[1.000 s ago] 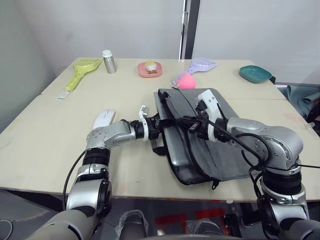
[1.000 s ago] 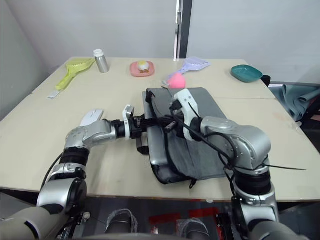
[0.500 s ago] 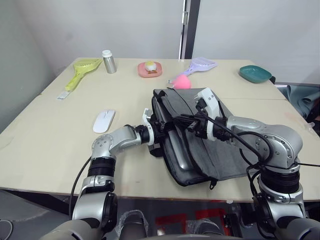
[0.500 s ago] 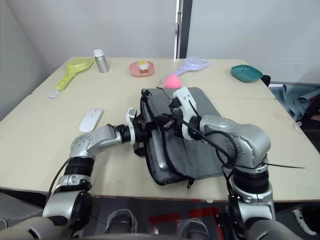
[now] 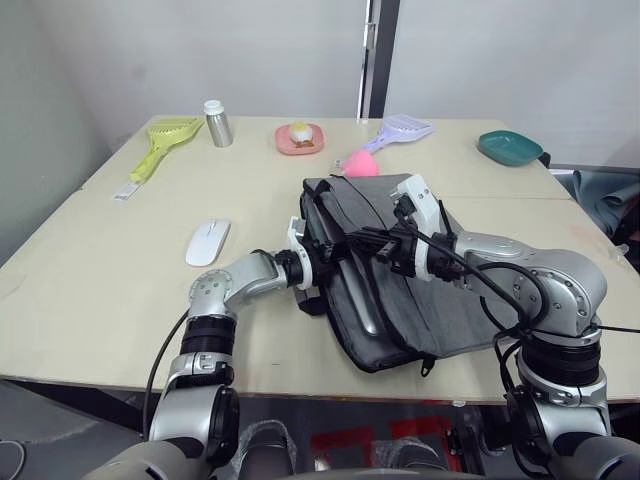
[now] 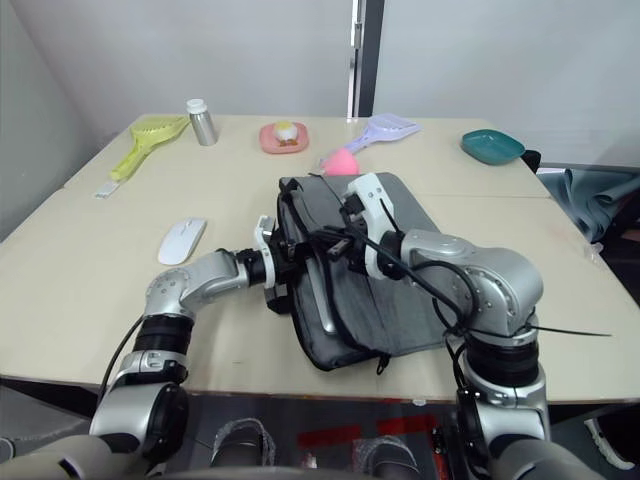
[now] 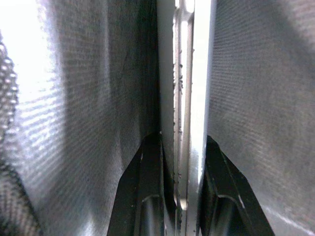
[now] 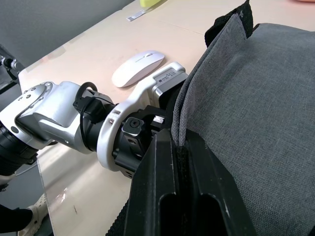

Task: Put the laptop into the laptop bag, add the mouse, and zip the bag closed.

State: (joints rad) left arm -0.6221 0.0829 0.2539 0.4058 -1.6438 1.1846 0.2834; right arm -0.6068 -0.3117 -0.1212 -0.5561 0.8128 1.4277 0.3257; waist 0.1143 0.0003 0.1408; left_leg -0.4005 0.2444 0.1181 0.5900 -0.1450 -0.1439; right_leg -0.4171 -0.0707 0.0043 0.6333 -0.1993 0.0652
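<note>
The grey laptop bag (image 5: pixel 440 285) lies in the middle of the table with its left side open. The silver laptop (image 5: pixel 362 305) sits mostly inside it, with a strip of its edge showing in the opening. My left gripper (image 7: pixel 180 143) reaches into that opening and is shut on the laptop's edge (image 7: pixel 183 73). My right gripper (image 8: pixel 180 142) is shut on the rim of the bag's upper flap (image 8: pixel 231 78) and holds it raised. The white mouse (image 5: pixel 207 242) rests on the table left of the bag, apart from both grippers.
Along the far side stand a yellow-green scoop (image 5: pixel 165 140), a silver bottle (image 5: pixel 218 123), a pink plate (image 5: pixel 300 138), a fluffy pink blob (image 5: pixel 362 162), a purple scoop (image 5: pixel 402 128) and a teal bowl (image 5: pixel 510 147). The bag's near corner lies close to the table's front edge (image 5: pixel 300 385).
My left gripper has pushed rightward and the laptop has slid deeper into the bag. The bag has stayed in about the same place. The mouse, earlier partly behind my left arm, now shows fully.
</note>
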